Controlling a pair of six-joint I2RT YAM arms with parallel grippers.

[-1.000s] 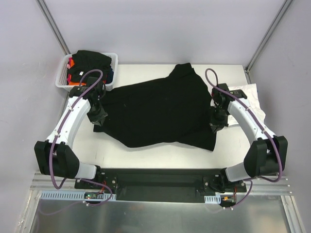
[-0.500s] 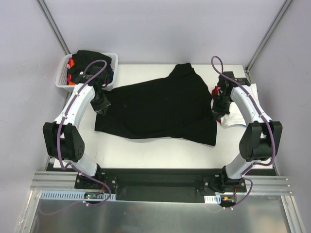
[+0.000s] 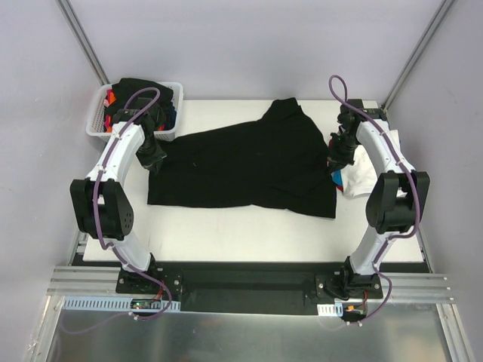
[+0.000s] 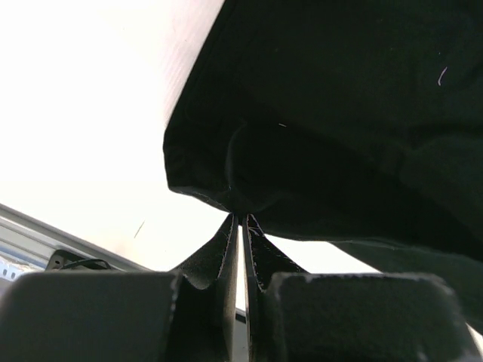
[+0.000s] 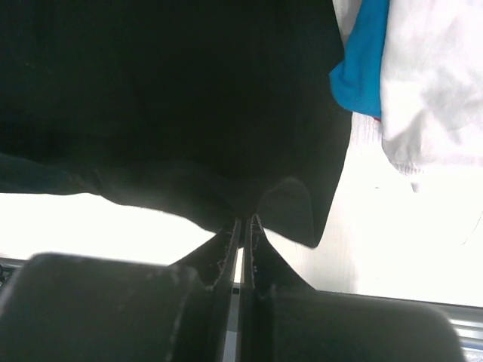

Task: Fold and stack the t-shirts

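A large black t-shirt (image 3: 241, 166) lies spread across the white table (image 3: 241, 237), one sleeve pointing to the far edge. My left gripper (image 3: 155, 156) is shut on the shirt's left edge, and the left wrist view has black cloth (image 4: 339, 113) bunched at the closed fingertips (image 4: 241, 220). My right gripper (image 3: 336, 160) is shut on the right edge, where a fold of the same shirt (image 5: 166, 98) is pinched between its tips (image 5: 243, 223). Beside it lie a white t-shirt (image 3: 381, 162) (image 5: 430, 90) and a blue one (image 5: 362, 68); a red edge (image 3: 334, 140) peeks out.
A white mesh basket (image 3: 96, 124) stands at the far left corner, holding a black garment (image 3: 139, 90) with orange (image 3: 111, 98) and blue (image 3: 173, 115) cloth. Grey walls and metal posts enclose the table. A black rail (image 3: 241, 279) with both arm bases runs along the near edge.
Both grippers have moved toward the far side with the black shirt's edges held. The shirt slid with them, and its near hem lies farther from the front edge.
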